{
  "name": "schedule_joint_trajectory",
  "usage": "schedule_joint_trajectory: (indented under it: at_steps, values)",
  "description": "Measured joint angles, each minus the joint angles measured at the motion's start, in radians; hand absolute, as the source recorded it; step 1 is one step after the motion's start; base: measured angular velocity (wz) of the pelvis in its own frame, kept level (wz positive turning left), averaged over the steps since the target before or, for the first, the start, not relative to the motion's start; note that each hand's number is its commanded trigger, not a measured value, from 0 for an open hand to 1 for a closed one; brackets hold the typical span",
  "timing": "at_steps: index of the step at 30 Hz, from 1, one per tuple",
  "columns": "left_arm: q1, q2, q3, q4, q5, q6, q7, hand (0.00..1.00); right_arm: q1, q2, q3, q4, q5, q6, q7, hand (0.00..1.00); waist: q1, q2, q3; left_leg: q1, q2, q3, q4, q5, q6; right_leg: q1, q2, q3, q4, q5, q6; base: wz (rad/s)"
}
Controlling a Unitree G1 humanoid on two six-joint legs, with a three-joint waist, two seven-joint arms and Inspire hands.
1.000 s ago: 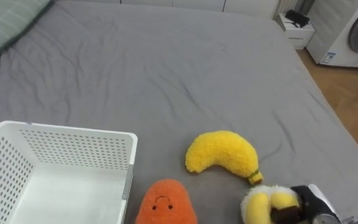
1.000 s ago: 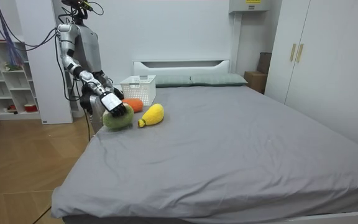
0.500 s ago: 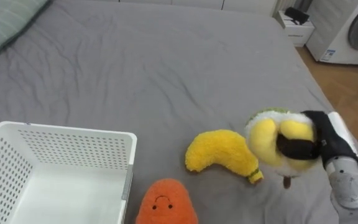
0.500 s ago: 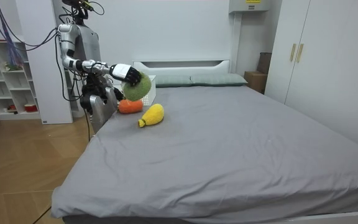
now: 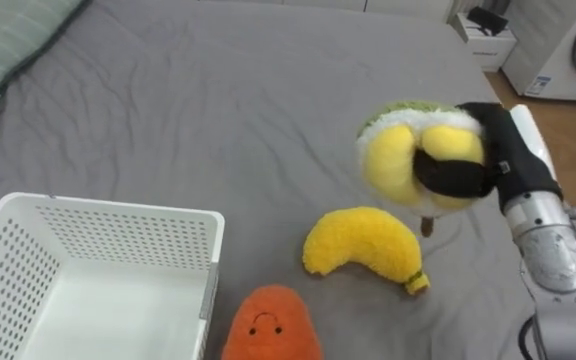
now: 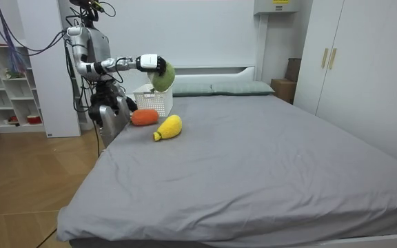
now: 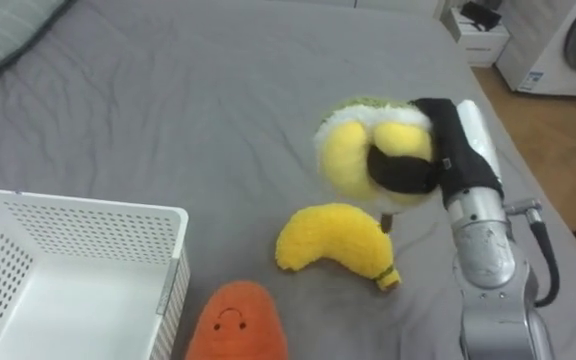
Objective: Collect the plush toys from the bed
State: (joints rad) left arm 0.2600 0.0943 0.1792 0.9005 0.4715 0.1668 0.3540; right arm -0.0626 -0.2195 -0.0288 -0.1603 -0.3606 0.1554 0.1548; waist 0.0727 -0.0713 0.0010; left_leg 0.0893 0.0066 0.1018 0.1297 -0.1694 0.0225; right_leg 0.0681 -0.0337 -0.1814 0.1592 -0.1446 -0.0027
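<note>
Carrying 1 toy to the basket looks like the step in hand. The right hand (image 5: pixel 496 152) holds a round plush toy (image 5: pixel 396 165), yellow and white with a green back, in the air over the bed (image 5: pixel 218 100). Its dark fingers (image 5: pixel 450 178) are curled tightly round the toy's front, so the grip seems firm. The toy hangs above and just beyond the banana plush (image 5: pixel 360 250), clear of the grey cover.

2 toys lie on the bed: the banana plush, and an orange plush (image 5: pixel 268 325) with a small face, near the robot. The orange plush lies just beside the white basket's (image 5: pixel 118 207) right wall. The basket stands at the robot's left and looks bare inside as far as it shows.

In the room view the robot stands at the bed's corner, on the room view's left, with its right arm stretched out level.

The next move probably calls for swinging the arm across to the left, over the banana plush and the orange plush, until the toy is above the basket's open mouth. The fingers should spread only there. A release too early could drop the toy on the rim or beside the orange plush.
</note>
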Motion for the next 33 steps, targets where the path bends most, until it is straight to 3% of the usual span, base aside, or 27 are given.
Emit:
schedule_joint_trajectory:
  at_steps: [3,6,10,15,19,22,26,29,31,32,33]
  values:
    - [-0.025,0.001,-0.029,-0.001,-0.007,0.003,-0.003,0.00,-0.043,0.009,0.086,0.000,-0.006,0.024,0.030,1.00,0.034,-0.010,0.0015,-0.010,-0.002,-0.016,0.005,0.000,0.000,-0.001,-0.001,-0.016,-0.001,0.000,0.000,0.13]
    - [-0.052,0.008,-0.059,-0.002,-0.007,-0.001,-0.004,0.00,-0.081,0.020,0.146,0.004,-0.014,0.025,0.080,1.00,0.075,-0.024,0.0079,-0.016,-0.003,-0.029,0.006,0.001,0.000,-0.001,-0.001,-0.028,-0.006,0.000,0.000,0.16]
    - [-0.057,0.018,-0.103,-0.001,-0.004,-0.017,0.008,0.00,-0.130,0.023,0.205,0.028,0.009,0.025,0.140,1.00,0.111,-0.035,0.0078,-0.023,-0.006,-0.054,0.006,0.001,0.001,0.000,-0.003,-0.050,-0.007,0.000,0.000,0.15]
    - [-0.081,0.014,-0.109,-0.001,-0.004,-0.020,0.029,0.00,-0.167,0.020,0.285,0.053,0.004,0.042,0.155,1.00,0.163,-0.049,0.0153,-0.031,-0.006,-0.054,0.005,0.001,0.001,-0.004,-0.002,-0.051,-0.008,0.000,0.000,0.00]
    - [-0.105,0.014,-0.110,-0.001,0.003,-0.023,0.029,0.00,-0.191,0.025,0.311,0.080,-0.009,0.048,0.156,1.00,0.207,-0.064,0.0099,-0.048,-0.008,-0.066,0.007,0.002,0.000,-0.014,-0.005,-0.066,-0.008,0.000,0.000,0.07]
    - [-0.108,0.016,-0.126,-0.005,0.003,-0.023,0.028,0.00,-0.225,0.033,0.324,0.081,-0.052,0.048,0.156,1.00,0.211,-0.065,0.0098,-0.050,-0.012,-0.078,0.007,0.005,0.001,-0.017,-0.007,-0.073,-0.008,0.000,0.001,0.10]
    - [-0.116,0.015,-0.128,-0.005,0.002,-0.023,0.028,0.00,-0.251,0.040,0.324,0.082,-0.058,0.048,0.149,0.76,0.229,-0.068,0.0122,-0.050,-0.013,-0.078,0.006,0.005,0.002,-0.017,-0.008,-0.074,-0.009,0.000,0.001,0.01]
    - [-0.120,0.015,-0.144,-0.005,0.002,-0.023,0.031,0.00,-0.254,0.058,0.336,0.100,-0.074,0.048,0.130,0.69,0.236,-0.069,0.0130,-0.051,-0.013,-0.083,0.006,0.006,0.003,-0.015,-0.011,-0.091,-0.009,0.000,0.001,0.05]
    - [-0.122,0.015,-0.145,-0.009,0.002,-0.023,0.033,0.00,-0.260,0.066,0.371,0.113,-0.102,0.054,0.125,0.48,0.237,-0.071,0.0154,-0.062,-0.016,-0.094,0.006,0.007,0.004,-0.015,-0.014,-0.099,-0.009,0.000,0.001,0.11]
    - [-0.122,0.015,-0.145,-0.010,0.001,-0.023,0.034,0.00,-0.263,0.068,0.381,0.118,-0.104,0.057,0.125,0.13,0.237,-0.072,0.0162,-0.063,-0.017,-0.096,0.006,0.007,0.004,-0.015,-0.014,-0.102,-0.009,0.000,0.001,0.15]
    - [-0.124,0.015,-0.146,-0.010,0.001,-0.023,0.035,0.00,-0.271,0.069,0.401,0.127,-0.108,0.059,0.125,0.00,0.237,-0.074,0.0171,-0.067,-0.018,-0.104,0.007,0.007,0.004,-0.015,-0.015,-0.110,-0.009,-0.001,0.002,0.18]
